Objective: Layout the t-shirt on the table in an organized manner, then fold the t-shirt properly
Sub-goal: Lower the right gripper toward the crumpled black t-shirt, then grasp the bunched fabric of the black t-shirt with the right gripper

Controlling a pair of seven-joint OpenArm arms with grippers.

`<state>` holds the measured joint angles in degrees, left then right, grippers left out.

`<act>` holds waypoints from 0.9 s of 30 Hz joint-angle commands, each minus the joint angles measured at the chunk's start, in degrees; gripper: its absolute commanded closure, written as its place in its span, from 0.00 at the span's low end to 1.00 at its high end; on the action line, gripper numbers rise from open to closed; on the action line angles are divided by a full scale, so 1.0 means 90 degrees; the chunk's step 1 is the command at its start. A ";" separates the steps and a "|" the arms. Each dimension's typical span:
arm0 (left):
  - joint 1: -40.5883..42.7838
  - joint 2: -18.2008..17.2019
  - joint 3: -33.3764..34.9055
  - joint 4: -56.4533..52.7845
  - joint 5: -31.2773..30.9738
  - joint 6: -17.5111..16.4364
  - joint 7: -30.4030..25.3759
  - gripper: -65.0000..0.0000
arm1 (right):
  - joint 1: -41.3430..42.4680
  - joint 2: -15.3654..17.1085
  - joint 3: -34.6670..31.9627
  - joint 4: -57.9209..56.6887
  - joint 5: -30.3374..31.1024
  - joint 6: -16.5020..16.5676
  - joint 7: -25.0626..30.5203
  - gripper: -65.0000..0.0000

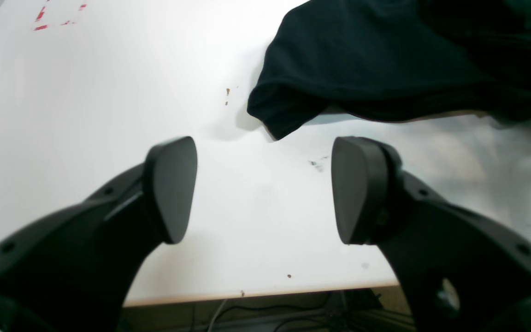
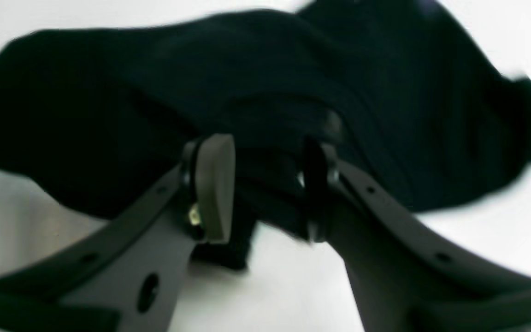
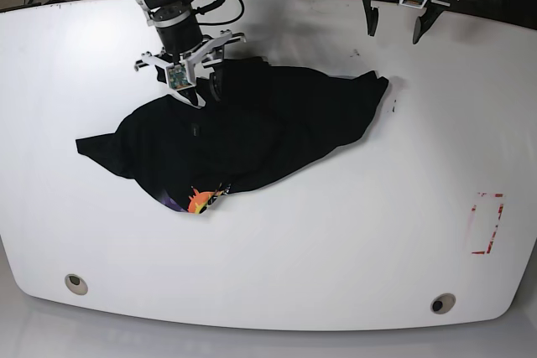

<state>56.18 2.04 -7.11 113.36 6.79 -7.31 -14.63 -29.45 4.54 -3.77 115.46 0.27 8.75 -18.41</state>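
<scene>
- The black t-shirt (image 3: 252, 127) lies in a rumpled heap on the middle of the white table (image 3: 336, 241), a bit toward the far side.
- It is not laid out flat yet. It stretches longways across the table, from a low tip on the right arm's side up to a pointy corner on the left arm's side.
- A bit of the orange flame picture (image 3: 200, 200) peeks out at the near edge.
- The cloth looks soft and floppy, with lots of folds. The table looks hard, smooth and shiny.
- The right gripper (image 2: 261, 189) is the nearer one. It hovers well above the far edge of the shirt, its jaws partly apart with nothing between them.
- The left gripper (image 1: 263, 189) has its jaws wide apart, holding nothing. It hangs over bare table, and the shirt's pointy corner lies just ahead of it.
- The red dashed mark (image 3: 487, 224) is well away from the shirt.
</scene>
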 commanded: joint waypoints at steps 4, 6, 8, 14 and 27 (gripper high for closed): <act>0.0102 -0.0007 -0.0015 0.0088 -0.0026 0.0026 -0.0196 0.37 | 0.0308 0.0097 -0.0406 0.0119 0.0033 -0.0050 0.0097 0.62; 0.0102 -0.0007 -0.0015 0.0088 -0.0026 0.0026 -0.0196 0.37 | 0.0415 0.0068 -0.0416 0.0109 0.0033 -0.0050 0.0088 0.62; 0.0102 -0.0007 -0.0015 0.0088 -0.0026 0.0026 -0.0196 0.37 | 0.0513 0.0058 -0.0436 0.0080 0.0033 -0.0050 0.0068 0.61; 0.0102 -0.0007 -0.0015 0.0088 -0.0017 0.0026 -0.0196 0.37 | 0.0933 0.0224 -0.0807 -0.0077 -0.0006 -0.0050 -0.0391 0.40; 0.0102 -0.0007 -0.0015 0.0088 -0.0017 0.0026 -0.0196 0.37 | 0.1451 0.0409 -0.1413 -0.0770 -0.1188 -0.0010 -0.0420 0.32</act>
<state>56.21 2.04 -7.18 113.34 6.81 -7.33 -14.63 -17.52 8.12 -16.58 108.81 -10.00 8.97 -23.64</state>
